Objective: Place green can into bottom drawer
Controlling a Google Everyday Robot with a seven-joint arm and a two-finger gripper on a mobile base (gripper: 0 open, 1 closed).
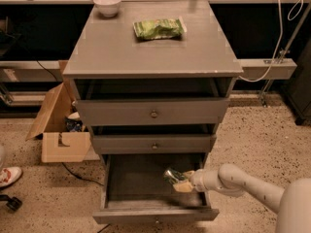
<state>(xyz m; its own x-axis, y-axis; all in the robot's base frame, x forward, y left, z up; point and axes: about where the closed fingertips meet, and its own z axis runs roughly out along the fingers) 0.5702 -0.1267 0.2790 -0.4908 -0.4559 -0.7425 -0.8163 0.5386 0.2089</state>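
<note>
The bottom drawer (154,213) of the grey cabinet is pulled open toward me, its dark inside showing. My gripper (179,182) reaches in from the right over the drawer's right half and is shut on the green can (171,175), a small shiny can held tilted just above the drawer floor. The white arm (243,183) runs off to the lower right.
The two shallower drawers (153,113) above are slightly ajar. A light-green snack bag (158,28) and a white bowl (107,5) lie on the cabinet top. An open cardboard box (60,130) stands on the floor at left, and a shoe (9,175) lies at far left.
</note>
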